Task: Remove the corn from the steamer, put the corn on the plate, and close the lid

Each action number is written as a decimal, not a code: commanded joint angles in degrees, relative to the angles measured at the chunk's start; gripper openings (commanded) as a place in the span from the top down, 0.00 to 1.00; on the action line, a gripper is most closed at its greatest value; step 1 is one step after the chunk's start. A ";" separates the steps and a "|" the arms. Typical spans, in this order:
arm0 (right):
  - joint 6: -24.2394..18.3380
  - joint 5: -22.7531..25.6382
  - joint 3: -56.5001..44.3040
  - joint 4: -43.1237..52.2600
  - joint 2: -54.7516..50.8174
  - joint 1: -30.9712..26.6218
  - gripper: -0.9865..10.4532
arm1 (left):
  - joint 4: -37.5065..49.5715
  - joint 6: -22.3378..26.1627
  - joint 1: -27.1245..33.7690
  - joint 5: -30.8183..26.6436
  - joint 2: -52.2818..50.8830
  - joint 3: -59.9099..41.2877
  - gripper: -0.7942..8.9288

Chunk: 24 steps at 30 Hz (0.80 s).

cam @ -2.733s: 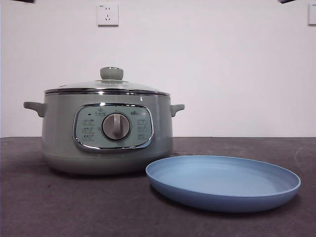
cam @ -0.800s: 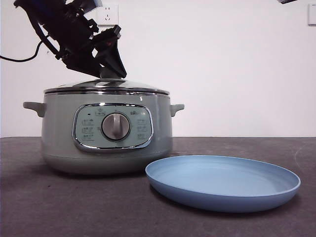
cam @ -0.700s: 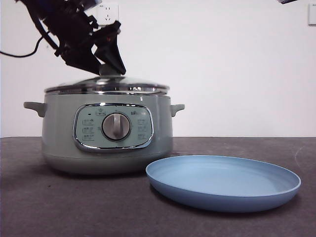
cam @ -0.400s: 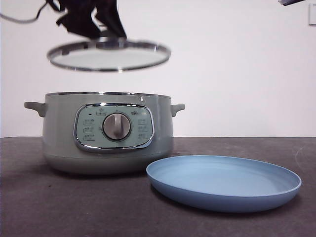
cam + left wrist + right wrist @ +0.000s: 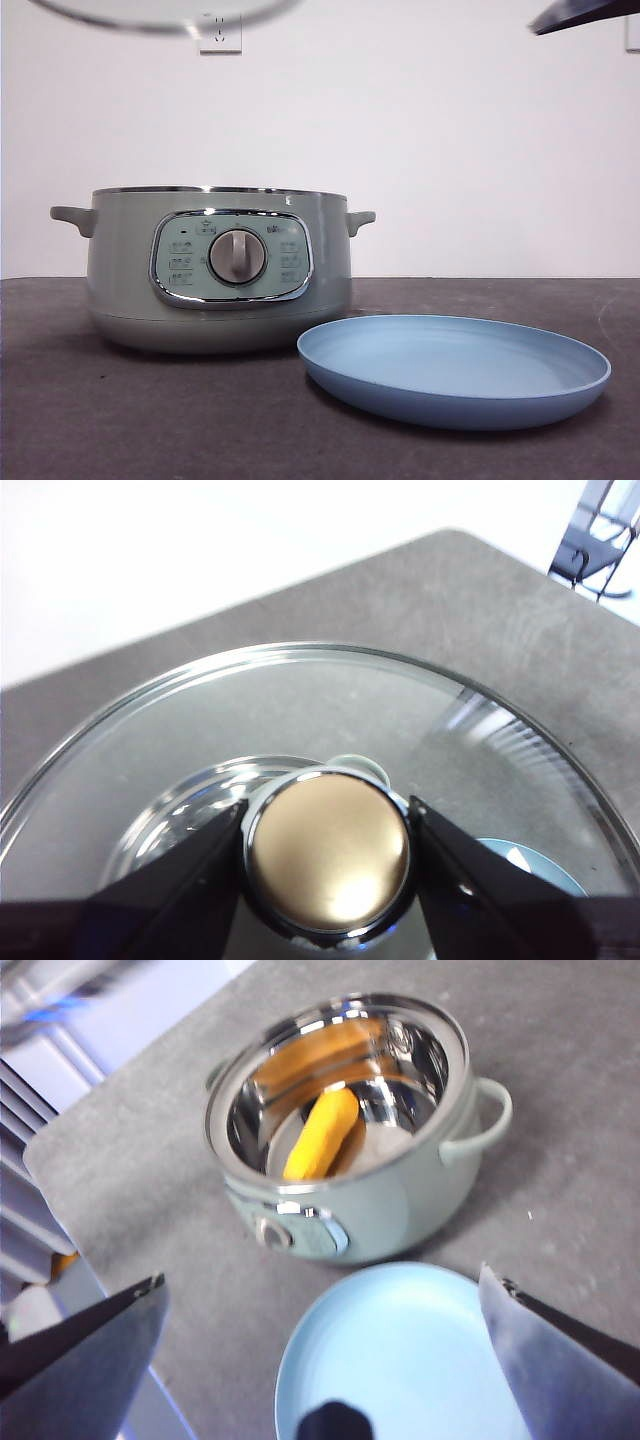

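Note:
The steamer (image 5: 218, 265) stands open at the left of the table. In the right wrist view the corn (image 5: 322, 1132) lies inside the steamer (image 5: 400, 1200). The plate (image 5: 455, 370) sits empty, right of and in front of the steamer. My left gripper (image 5: 326, 810) is shut on the knob of the lid (image 5: 300, 700) and holds it high above the steamer. Only the lid's lower rim (image 5: 160, 15) shows at the front view's top edge. My right gripper (image 5: 322, 1278) is open and empty, high above the plate (image 5: 400, 1350) and steamer.
The grey tabletop (image 5: 150, 420) ends at a white wall with a power socket (image 5: 220, 35). The right arm shows as a dark tip (image 5: 585, 12) at the top right corner of the front view.
My left gripper closed on the lid's knob and lifted the lid off the steamer, up to the picture's top edge. The right arm's tip came further into the top right corner.

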 commanded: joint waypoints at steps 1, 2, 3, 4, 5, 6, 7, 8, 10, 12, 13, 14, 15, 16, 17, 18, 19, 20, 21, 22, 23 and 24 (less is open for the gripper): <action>2.91 -0.02 0.17 4.07 1.99 1.44 0.39 | -2.62 2.10 0.22 0.52 -5.07 1.11 0.93; 3.87 -0.02 0.20 5.92 2.93 2.29 0.39 | -4.61 2.69 0.22 0.42 -6.97 1.11 0.93; 4.72 0.09 0.24 7.34 3.74 3.08 0.39 | -5.99 2.91 0.22 -0.07 -8.37 1.11 0.93; 5.75 0.68 0.28 8.90 4.59 4.04 0.39 | -7.30 3.15 0.22 -0.87 -9.70 1.11 0.93; 6.67 1.95 0.50 10.43 5.73 5.53 0.39 | -9.14 3.63 0.22 -1.79 -11.41 1.11 0.93; 6.78 2.89 0.77 11.37 6.71 6.71 0.39 | -10.51 3.85 0.22 -2.54 -12.70 1.11 0.93; 6.78 3.56 1.31 12.02 7.96 8.07 0.39 | -12.11 3.96 0.22 -2.89 -14.12 1.11 0.93; 6.80 4.46 1.99 12.20 9.05 9.20 0.39 | -13.46 3.93 0.22 -3.23 -15.23 1.11 0.93; 6.75 6.36 4.33 12.13 12.22 11.78 0.39 | -16.57 3.93 0.22 -4.37 -17.81 1.09 0.93; 6.78 8.00 7.13 12.15 15.43 14.23 0.39 | -19.28 3.93 0.22 -5.35 -20.28 1.09 0.93; 6.82 9.01 8.66 12.15 17.16 15.30 0.39 | -20.39 3.93 0.22 -5.70 -21.29 1.09 0.93; 6.88 10.62 10.82 12.04 19.45 16.61 0.39 | -21.81 3.93 0.22 -6.25 -22.62 1.09 0.93; 7.19 11.80 12.57 11.91 21.20 17.46 0.39 | -22.95 3.93 0.22 -6.86 -23.67 1.09 0.93; 7.50 12.66 14.49 11.54 22.99 18.16 0.39 | -24.20 3.91 0.22 -7.37 -24.68 1.09 0.93; 8.20 13.55 17.14 10.93 25.51 18.97 0.39 | -25.88 3.91 0.22 -7.91 -25.88 1.09 0.93; 8.35 13.62 19.19 10.32 27.39 19.50 0.39 | -27.19 3.87 0.22 -8.37 -26.91 1.09 0.93; 8.59 14.29 21.66 9.46 29.62 20.20 0.39 | -28.55 3.89 0.22 -8.66 -28.06 1.09 0.93; 8.85 15.72 24.26 8.44 31.89 20.96 0.39 | -29.68 3.80 0.22 -8.66 -29.27 1.09 0.93; 8.81 17.03 26.47 7.45 33.83 21.59 0.39 | -30.49 3.52 0.22 -8.68 -30.29 1.09 0.93; 8.74 18.10 28.59 6.69 35.69 22.16 0.39 | -31.12 3.23 0.22 -8.70 -31.28 1.09 0.93; 8.72 19.02 30.97 5.95 37.90 22.75 0.39 | -31.71 2.49 0.22 -8.96 -32.48 1.09 0.93; 8.70 19.52 33.29 5.35 40.00 23.30 0.39 | -32.24 2.01 0.22 -9.25 -33.57 1.09 0.93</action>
